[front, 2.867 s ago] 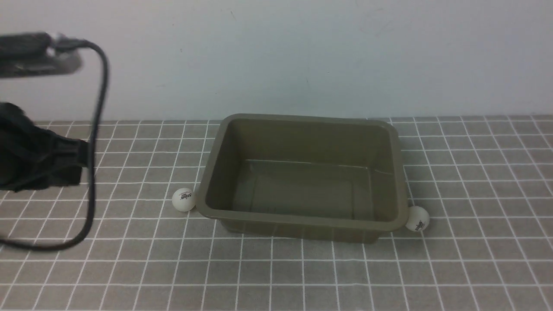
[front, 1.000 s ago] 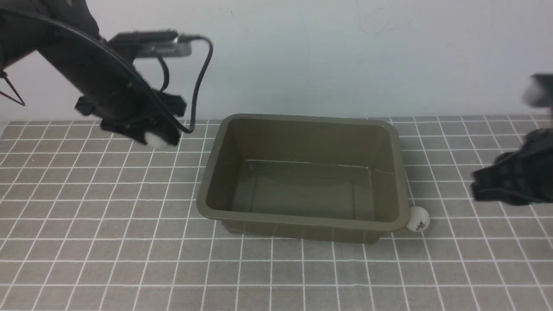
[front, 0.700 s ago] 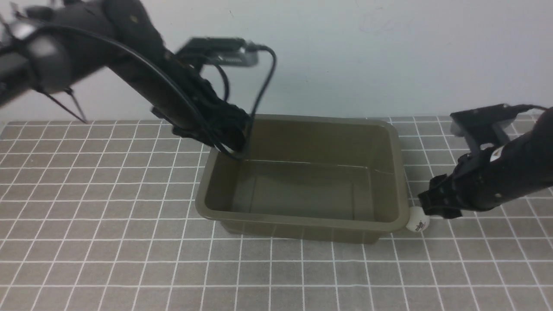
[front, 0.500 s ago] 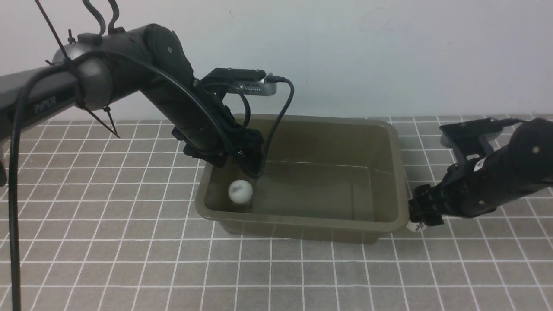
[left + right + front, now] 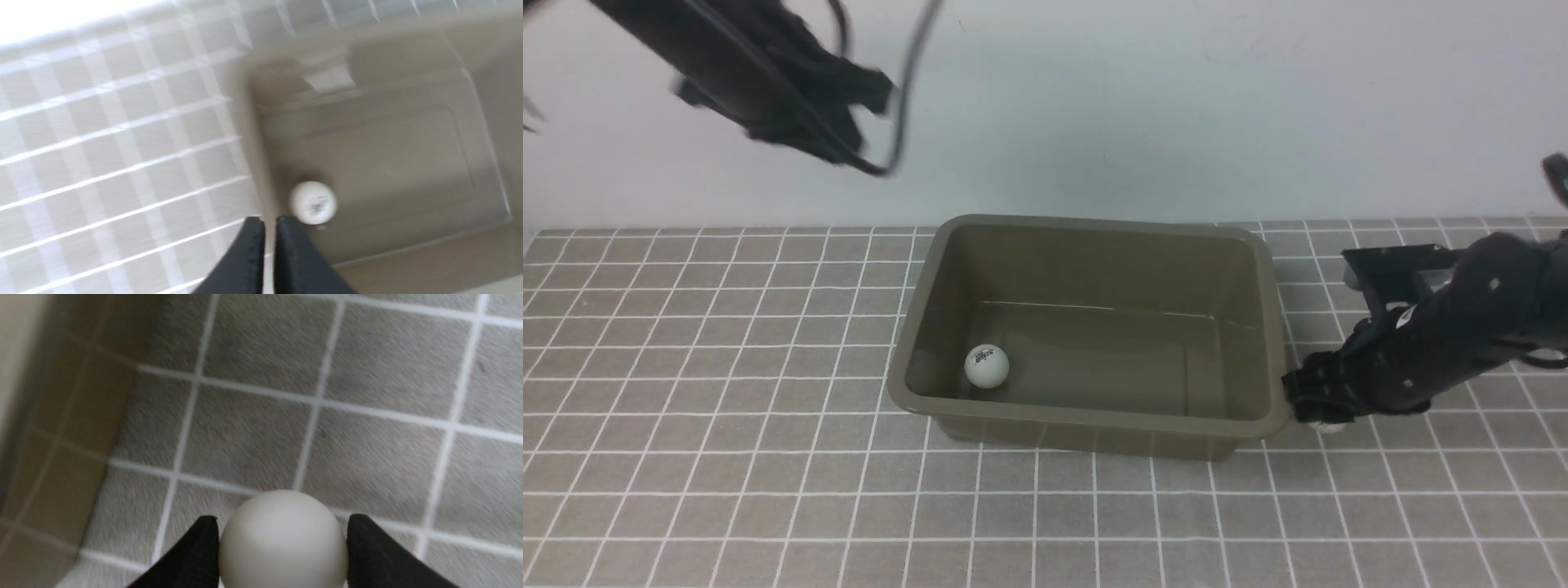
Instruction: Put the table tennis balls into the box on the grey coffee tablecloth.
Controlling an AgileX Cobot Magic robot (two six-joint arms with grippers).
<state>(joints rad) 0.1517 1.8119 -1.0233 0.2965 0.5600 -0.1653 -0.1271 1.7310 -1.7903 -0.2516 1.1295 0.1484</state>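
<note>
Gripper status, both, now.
Left gripper: closed, holding nothing.
Right gripper: closed on the ball beside the box.

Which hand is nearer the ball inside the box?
Left. The left hand hangs in the air above the box's left side; the right hand is outside, beyond its right end, at the other ball.
</note>
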